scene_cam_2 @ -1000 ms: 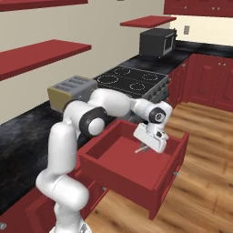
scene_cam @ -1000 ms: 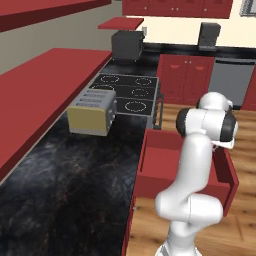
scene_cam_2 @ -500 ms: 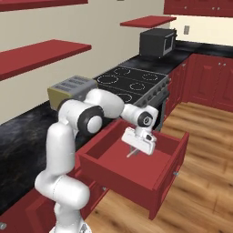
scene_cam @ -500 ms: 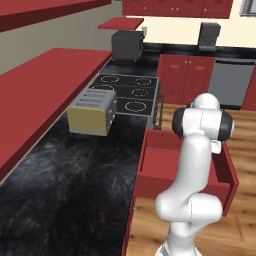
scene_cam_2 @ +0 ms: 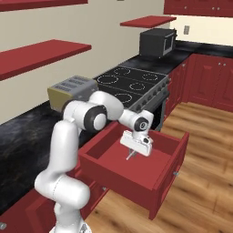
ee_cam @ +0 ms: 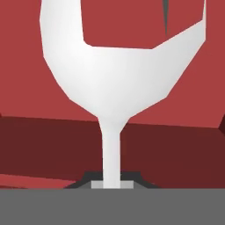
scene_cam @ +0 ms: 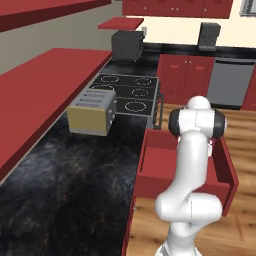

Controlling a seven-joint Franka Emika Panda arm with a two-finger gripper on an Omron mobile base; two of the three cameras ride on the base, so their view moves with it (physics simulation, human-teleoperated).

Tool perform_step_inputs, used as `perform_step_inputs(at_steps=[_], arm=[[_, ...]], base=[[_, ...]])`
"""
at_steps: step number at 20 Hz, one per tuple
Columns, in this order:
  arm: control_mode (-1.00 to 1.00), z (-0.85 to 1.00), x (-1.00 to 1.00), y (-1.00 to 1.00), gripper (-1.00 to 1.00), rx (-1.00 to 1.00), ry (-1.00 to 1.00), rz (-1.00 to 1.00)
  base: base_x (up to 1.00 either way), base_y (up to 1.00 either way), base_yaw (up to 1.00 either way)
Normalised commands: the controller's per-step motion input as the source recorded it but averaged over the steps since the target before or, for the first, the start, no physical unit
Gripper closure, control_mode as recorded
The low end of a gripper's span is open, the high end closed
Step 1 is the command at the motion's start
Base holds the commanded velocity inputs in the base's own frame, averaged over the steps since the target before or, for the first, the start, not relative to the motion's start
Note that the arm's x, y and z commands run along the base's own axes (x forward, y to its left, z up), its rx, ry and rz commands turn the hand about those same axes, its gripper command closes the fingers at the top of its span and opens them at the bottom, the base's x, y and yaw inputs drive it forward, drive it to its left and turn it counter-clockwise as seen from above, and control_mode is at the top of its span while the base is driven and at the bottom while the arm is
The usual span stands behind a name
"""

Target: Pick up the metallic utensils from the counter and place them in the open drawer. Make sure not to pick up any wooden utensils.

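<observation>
My gripper [scene_cam_2: 132,151] hangs inside the open drawer [scene_cam_2: 160,172], shut on a pale silvery metallic utensil [scene_cam_2: 130,156] that points down toward the drawer floor. In the hand view the utensil [ee_cam: 118,79] rises from between my fingertips [ee_cam: 112,183], thin handle below and broad notched head above, with the red drawer floor [ee_cam: 26,66] behind it. A thin dark grey sliver [ee_cam: 165,17] lies on that floor at the top. In the left base view the drawer [scene_cam: 156,167] stands open behind my arm. The island counter and wooden utensils are out of view.
A beige toaster [scene_cam: 92,109] sits on the black top [scene_cam: 70,175] left of the drawer. Behind it are the stove [scene_cam_2: 129,82] and a black microwave [scene_cam_2: 157,42]. Red shelves [scene_cam_2: 41,52] hang on the wall. Wooden floor [scene_cam_2: 205,150] lies to the right.
My gripper has moved left and slightly down over the drawer's interior, carrying the utensil along. The base and the drawer have stayed put.
</observation>
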Motion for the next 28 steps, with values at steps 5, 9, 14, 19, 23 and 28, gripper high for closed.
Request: perform_step_inputs(at_steps=[5,9,14,19,23,28], arm=[[-1.00,-0.54,0.54,0.06,1.00,0.00,0.00,0.00],[-1.00,-0.49,0.50,0.00,1.00,0.00,0.00,0.00],[-1.00,-0.45,0.39,-0.05,1.00,0.00,-0.02,0.03],[-1.00,-0.48,0.28,-0.05,1.00,0.00,-0.08,0.02],[-1.00,-0.54,0.18,-0.13,1.00,0.00,0.00,0.01],[-1.00,-0.54,0.34,-0.09,1.00,0.00,0.00,0.00]], base=[[0.00,0.00,0.00],[0.00,0.00,0.00],[0.00,0.00,0.00],[0.00,0.00,0.00],[0.00,0.00,0.00],[0.00,0.00,0.00]])
